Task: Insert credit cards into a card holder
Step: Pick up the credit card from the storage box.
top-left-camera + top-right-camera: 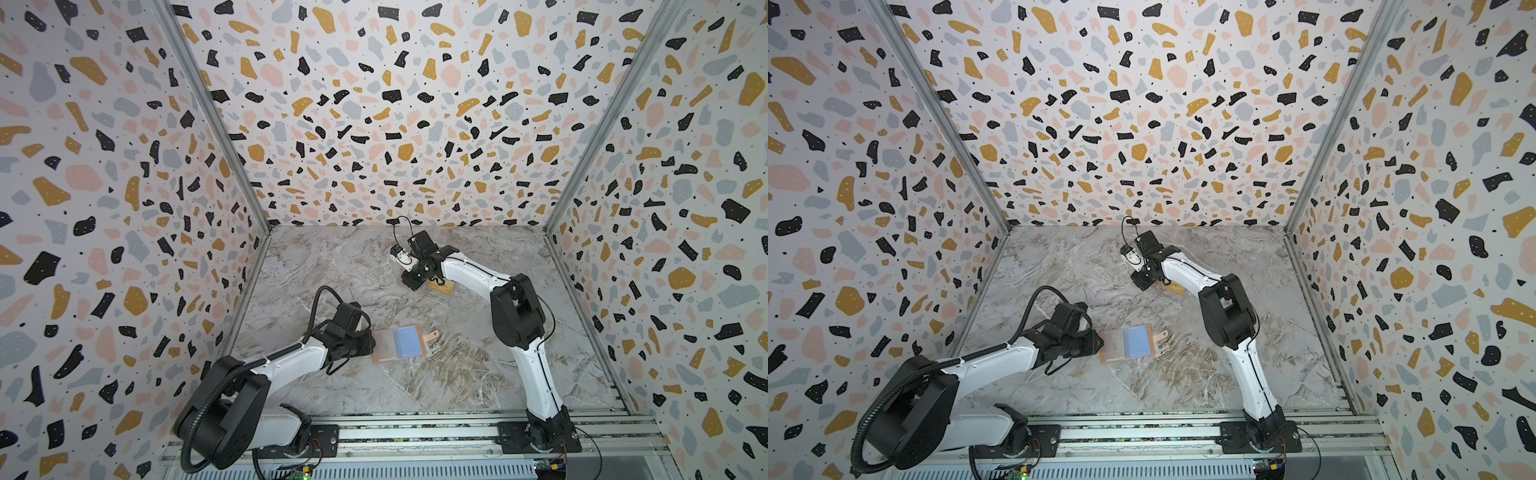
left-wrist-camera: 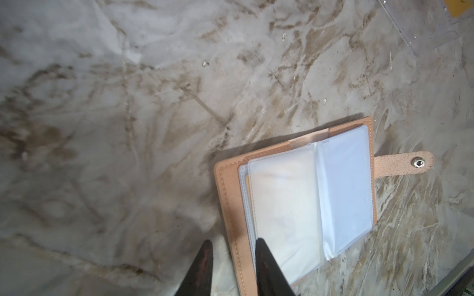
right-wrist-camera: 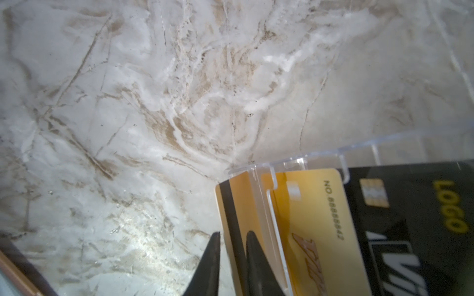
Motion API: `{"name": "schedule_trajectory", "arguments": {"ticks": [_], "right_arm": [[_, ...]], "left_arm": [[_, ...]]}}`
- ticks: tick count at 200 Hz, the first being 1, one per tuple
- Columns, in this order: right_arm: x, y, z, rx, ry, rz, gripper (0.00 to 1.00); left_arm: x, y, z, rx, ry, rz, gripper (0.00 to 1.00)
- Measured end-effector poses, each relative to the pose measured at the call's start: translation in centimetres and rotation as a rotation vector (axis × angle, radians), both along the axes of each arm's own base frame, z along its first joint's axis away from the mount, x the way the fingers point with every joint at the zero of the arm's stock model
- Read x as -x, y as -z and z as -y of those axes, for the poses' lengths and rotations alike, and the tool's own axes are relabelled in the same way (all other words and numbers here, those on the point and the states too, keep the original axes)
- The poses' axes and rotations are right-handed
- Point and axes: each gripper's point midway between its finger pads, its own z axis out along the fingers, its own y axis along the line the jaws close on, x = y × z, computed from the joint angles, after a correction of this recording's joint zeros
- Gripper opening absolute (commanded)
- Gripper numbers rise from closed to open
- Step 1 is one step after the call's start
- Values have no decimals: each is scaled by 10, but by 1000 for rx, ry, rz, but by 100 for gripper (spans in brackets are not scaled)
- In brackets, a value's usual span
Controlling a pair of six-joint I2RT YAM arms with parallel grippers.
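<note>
The peach-pink card holder (image 1: 398, 344) (image 1: 1128, 343) (image 2: 307, 200) lies open and flat on the marble table, its pale clear sleeves facing up. My left gripper (image 2: 234, 241) (image 1: 371, 347) is open at its left edge. One finger is over the bare table and the other rests over the left sleeve. Farther back, the credit cards stand in a clear stand (image 3: 333, 151). My right gripper (image 3: 234, 233) (image 1: 419, 286) is open by a narrow gap, astride the outermost gold card (image 3: 232, 205), whose black stripe shows. A second gold card (image 3: 307, 217) stands behind it.
A black card (image 3: 410, 217) with yellow "LOGO" print stands in the stand beside the gold ones. The holder's snap strap (image 2: 405, 164) sticks out to its right. Patterned walls enclose the table on three sides, and the arm bases sit on a rail (image 1: 415, 432) at the front.
</note>
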Motion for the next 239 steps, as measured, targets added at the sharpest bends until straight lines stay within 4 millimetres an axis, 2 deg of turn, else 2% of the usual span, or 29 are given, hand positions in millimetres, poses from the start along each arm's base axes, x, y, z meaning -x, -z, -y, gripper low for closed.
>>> {"name": "schedule_trajectory", "arguments": {"ticks": [20, 60, 144, 215, 239], "right_arm": [[-2, 0, 2, 11, 6, 8, 29], [-5, 1, 6, 34, 15, 26, 30], [-2, 3, 6, 92, -12, 58, 18], [0, 9, 5, 116, -34, 60, 18], [-1, 11, 6, 127, -37, 65, 15]], "left_arm": [[3, 2, -2, 0, -5, -6, 31], [4, 3, -2, 1, -11, -12, 31], [4, 1, -2, 4, -12, -7, 31], [4, 2, -2, 4, -12, -8, 31], [4, 2, -3, 2, -12, -9, 31]]}}
